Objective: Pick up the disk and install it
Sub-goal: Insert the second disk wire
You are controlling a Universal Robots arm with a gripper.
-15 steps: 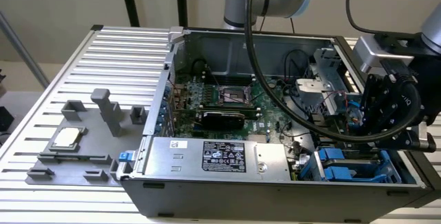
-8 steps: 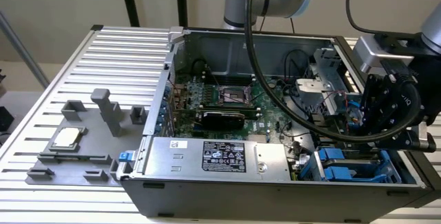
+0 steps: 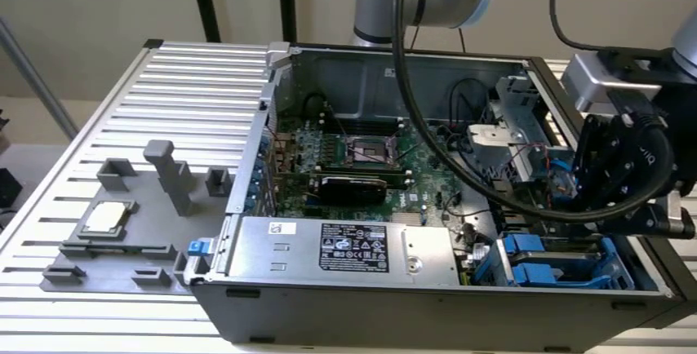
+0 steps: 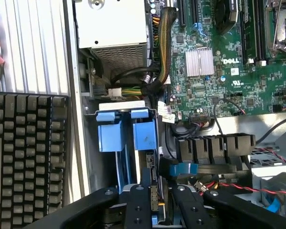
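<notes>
Inside computer case (image 3: 360,305), two blue carriers (image 4: 126,133) stand.

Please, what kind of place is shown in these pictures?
Probably a robotics lab or test bench for computer assembly. An open computer case lies on a slotted metal table, a robot arm's gripper hangs over its blue drive carriers, and a keyboard sits beside it.
</notes>
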